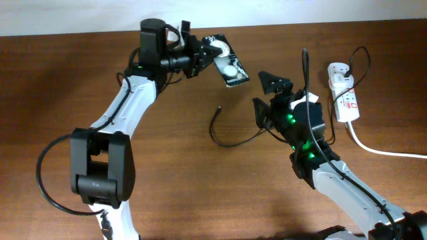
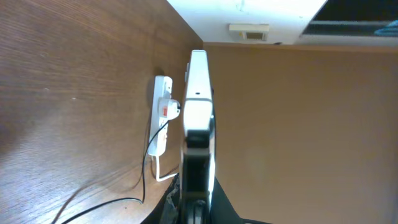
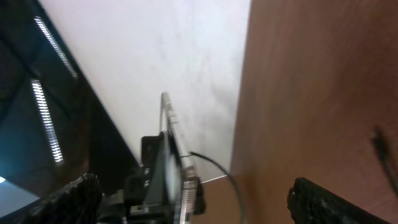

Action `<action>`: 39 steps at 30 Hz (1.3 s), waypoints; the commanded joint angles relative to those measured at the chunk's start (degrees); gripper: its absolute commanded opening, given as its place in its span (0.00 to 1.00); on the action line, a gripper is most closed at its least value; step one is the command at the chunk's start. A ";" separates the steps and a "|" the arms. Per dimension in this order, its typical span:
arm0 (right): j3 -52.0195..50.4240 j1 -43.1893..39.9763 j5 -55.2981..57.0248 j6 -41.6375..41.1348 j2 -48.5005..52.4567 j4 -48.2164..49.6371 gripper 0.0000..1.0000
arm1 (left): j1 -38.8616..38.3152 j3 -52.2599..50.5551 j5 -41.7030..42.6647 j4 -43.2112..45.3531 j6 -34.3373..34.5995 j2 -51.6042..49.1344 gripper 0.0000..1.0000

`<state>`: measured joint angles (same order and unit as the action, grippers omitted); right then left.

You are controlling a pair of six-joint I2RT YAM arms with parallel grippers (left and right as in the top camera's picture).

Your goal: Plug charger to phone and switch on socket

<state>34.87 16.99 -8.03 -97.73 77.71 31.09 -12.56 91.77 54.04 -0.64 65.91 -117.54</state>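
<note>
Wooden desk carries everything; its near edge is cut off in the overhead view. The left arm reaches to the far middle, and the right arm comes in from the lower right, hiding part of the desk beneath it.

The socket lies at the far right, long axis near-to-far. A white adapter is plugged in at its far end, and the thick white cord leaves the frame to the right. Switch positions are too small to read.

The phone is at the far middle, grasped by the left fingers. Its long axis is diagonal and its free end points near-right, toward the right arm. Both wrist views show it only edge-on. It is held clear of the desk.

The charger cable curls on the desk between the arms and disappears under the right arm. Its plug tip lies loose, pointing to the far side, just near of the phone and apart from it.

The right fingers are spread wide with nothing between them. The right wrist view is blurred.
</note>
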 commanded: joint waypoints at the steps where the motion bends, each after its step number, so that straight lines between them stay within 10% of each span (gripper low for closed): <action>1: 0.70 0.42 -4.55 11.85 -0.31 -5.55 0.99 | 3.72 0.55 5.64 -0.35 -2.80 0.22 0.00; 7: 0.70 0.42 -12.44 39.93 -0.31 -18.99 0.97 | 12.63 0.55 11.15 -0.28 -2.80 0.22 0.00; 15: 19.74 0.44 -8.68 53.37 3.28 -47.25 0.75 | 17.59 0.55 12.66 -0.31 -2.82 0.22 0.00; 39: 43.36 13.81 6.80 50.95 42.82 -48.54 0.46 | 23.21 0.52 10.67 -2.01 -2.80 0.22 0.00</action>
<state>76.77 29.34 -4.62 -47.11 118.32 -17.02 10.44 91.77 64.03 -3.07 64.07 -117.56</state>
